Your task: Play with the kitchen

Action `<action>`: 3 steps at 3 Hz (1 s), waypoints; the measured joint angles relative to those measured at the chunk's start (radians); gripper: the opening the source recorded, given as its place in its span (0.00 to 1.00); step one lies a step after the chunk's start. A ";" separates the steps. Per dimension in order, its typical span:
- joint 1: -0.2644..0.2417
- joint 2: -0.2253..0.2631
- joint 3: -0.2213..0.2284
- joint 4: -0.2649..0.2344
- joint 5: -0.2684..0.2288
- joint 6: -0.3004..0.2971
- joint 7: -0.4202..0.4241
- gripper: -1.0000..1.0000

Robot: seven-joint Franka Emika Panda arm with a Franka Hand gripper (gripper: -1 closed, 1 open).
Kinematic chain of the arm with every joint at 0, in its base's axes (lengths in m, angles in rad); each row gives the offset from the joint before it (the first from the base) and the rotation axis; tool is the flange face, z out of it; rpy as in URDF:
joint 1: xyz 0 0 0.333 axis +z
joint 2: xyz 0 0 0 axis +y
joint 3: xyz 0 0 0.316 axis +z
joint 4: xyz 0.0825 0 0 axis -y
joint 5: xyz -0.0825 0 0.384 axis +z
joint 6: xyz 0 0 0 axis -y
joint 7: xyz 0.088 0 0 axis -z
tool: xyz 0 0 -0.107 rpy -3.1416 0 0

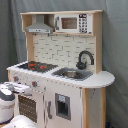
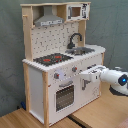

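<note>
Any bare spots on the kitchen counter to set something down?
Free: rounded counter end beyond the sink and tap; narrow strip between hob and sink. Crowded: the front by the knobs, where the gripper sits.

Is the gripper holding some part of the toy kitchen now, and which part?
No, it holds no part. The gripper is at the front of the kitchen, beside the knobs, but no grasp is visible.
</note>
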 joint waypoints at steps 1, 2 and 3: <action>-0.060 0.000 0.027 0.001 0.000 0.069 0.043 1.00; -0.127 0.000 0.044 0.003 0.000 0.141 0.079 1.00; -0.200 0.000 0.046 0.014 0.000 0.209 0.106 1.00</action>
